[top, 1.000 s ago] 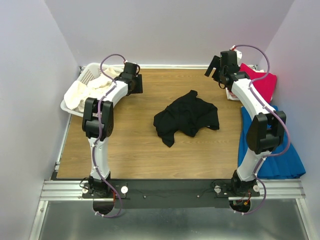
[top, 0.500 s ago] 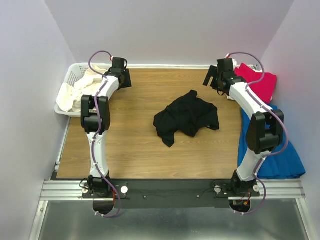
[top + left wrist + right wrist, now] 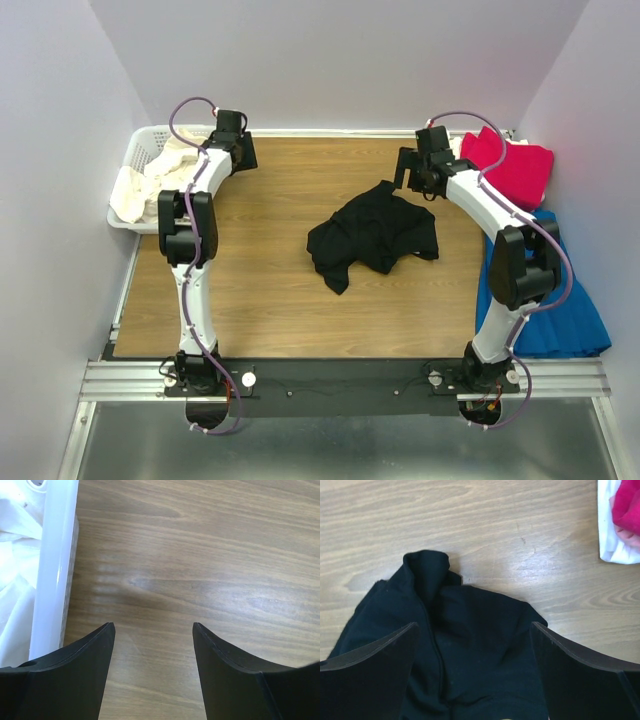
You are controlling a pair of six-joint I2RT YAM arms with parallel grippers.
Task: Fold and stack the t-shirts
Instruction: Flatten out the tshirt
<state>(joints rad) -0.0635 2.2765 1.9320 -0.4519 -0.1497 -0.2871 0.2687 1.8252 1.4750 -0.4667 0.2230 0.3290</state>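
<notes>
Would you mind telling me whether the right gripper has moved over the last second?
Yes: the right gripper has swung away from the red shirt, leftward and nearer, toward the unmoved black t-shirt.

Crumpled soft cotton t-shirt [image 3: 372, 236]: plain black. Under it, flat wooden table [image 3: 260, 290]: warm brown, streaked with grain. Left of the t-shirt, plastic lattice basket [image 3: 143, 148]: white, holding cream-white cotton shirts [image 3: 150, 180]. Right of the t-shirt, soft crimson red shirt [image 3: 515, 165] and bright blue cloth [image 3: 560, 310]. Left gripper [image 3: 153, 626] and right gripper [image 3: 474, 625]: matte black.
</notes>
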